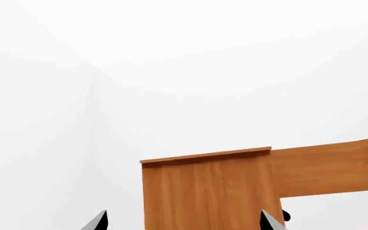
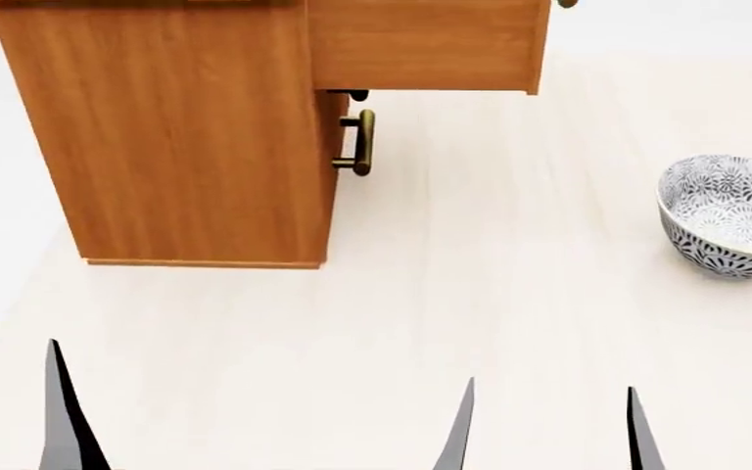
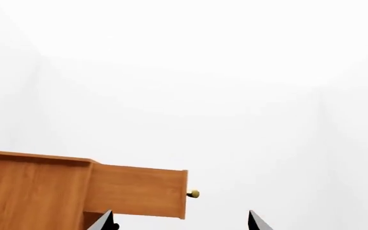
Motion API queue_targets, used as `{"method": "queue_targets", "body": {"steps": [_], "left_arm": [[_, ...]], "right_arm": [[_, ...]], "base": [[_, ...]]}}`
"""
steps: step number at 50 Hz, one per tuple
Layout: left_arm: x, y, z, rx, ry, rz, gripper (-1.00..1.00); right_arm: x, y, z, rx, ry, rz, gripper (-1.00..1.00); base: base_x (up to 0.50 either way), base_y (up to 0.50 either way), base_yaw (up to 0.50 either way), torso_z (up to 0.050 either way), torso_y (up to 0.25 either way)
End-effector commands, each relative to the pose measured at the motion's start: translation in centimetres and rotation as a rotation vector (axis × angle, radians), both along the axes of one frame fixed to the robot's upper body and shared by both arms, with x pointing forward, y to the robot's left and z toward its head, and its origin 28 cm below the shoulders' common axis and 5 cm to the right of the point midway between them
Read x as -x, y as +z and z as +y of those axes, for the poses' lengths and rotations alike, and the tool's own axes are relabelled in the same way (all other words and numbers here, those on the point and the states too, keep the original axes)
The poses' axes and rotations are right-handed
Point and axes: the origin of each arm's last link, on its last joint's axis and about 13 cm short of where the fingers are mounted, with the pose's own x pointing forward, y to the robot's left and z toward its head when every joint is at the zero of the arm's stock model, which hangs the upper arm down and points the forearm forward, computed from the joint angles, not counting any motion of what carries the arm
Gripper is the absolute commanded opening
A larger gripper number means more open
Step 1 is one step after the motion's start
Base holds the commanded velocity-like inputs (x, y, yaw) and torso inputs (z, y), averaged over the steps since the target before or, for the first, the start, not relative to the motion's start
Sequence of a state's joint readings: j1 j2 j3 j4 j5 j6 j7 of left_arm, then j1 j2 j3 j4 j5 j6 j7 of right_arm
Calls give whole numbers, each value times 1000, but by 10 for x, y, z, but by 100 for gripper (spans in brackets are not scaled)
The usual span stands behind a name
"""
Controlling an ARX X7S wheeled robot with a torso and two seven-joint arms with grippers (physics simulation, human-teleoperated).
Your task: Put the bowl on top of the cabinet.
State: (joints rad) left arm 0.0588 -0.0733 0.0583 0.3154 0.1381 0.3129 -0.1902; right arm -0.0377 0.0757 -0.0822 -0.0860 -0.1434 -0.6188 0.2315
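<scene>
The bowl (image 2: pixel 728 215), deep and white with a dense grey-black floral pattern, stands upright on the pale floor at the right of the head view. The cabinet (image 2: pixel 180 127) of orange-brown wood rises at the upper left; its top is cut off there. Both wrist views also catch the cabinet (image 1: pixel 203 191) (image 3: pixel 30 191), and its flat top edge shows in them. My left gripper (image 2: pixel 261 362) (image 1: pixel 183 213) is open and empty, low in front of the cabinet. My right gripper (image 2: pixel 712 392) (image 3: pixel 179 213) is open too, nearer me than the bowl and apart from it.
A drawer (image 2: pixel 422 44) (image 1: pixel 327 167) (image 3: pixel 139 189) stands pulled out from the cabinet's upper part, overhanging the floor toward the bowl's side. A brass bar handle (image 2: pixel 363 142) juts from the cabinet front below it. White walls lie behind.
</scene>
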Motion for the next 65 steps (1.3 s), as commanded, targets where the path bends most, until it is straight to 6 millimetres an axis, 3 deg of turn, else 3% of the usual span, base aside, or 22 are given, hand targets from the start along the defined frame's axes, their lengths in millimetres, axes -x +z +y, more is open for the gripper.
{"method": "queue_targets", "body": {"steps": [1, 28, 48, 54, 57, 60, 65], "left_arm": [[2, 1, 1, -12, -6, -31, 100], [2, 1, 1, -12, -4, -26, 100], [1, 0, 1, -12, -1, -20, 100], [1, 0, 1, -12, 1, -18, 100], [1, 0, 1, -13, 3, -17, 100], [1, 0, 1, -14, 4, -18, 100], [0, 1, 2, -15, 9, -16, 100]], "right_arm": [[1, 2, 0, 10, 3, -28, 100], [0, 1, 0, 9, -1, -18, 100], [-4, 1, -2, 30, -22, 38, 100], [-22, 17, -27, 147, -94, 216, 100], [-25, 12, -38, 331, -107, 386, 100], [-26, 11, -53, 376, -114, 571, 100], [-27, 12, -83, 523, -199, 653, 100]], "base": [[500, 0, 0, 0, 0], [488, 0, 0, 0, 0], [6, 0, 0, 0, 0], [0, 0, 0, 0, 0], [0, 0, 0, 0, 0], [0, 0, 0, 0, 0], [0, 0, 0, 0, 0]]}}
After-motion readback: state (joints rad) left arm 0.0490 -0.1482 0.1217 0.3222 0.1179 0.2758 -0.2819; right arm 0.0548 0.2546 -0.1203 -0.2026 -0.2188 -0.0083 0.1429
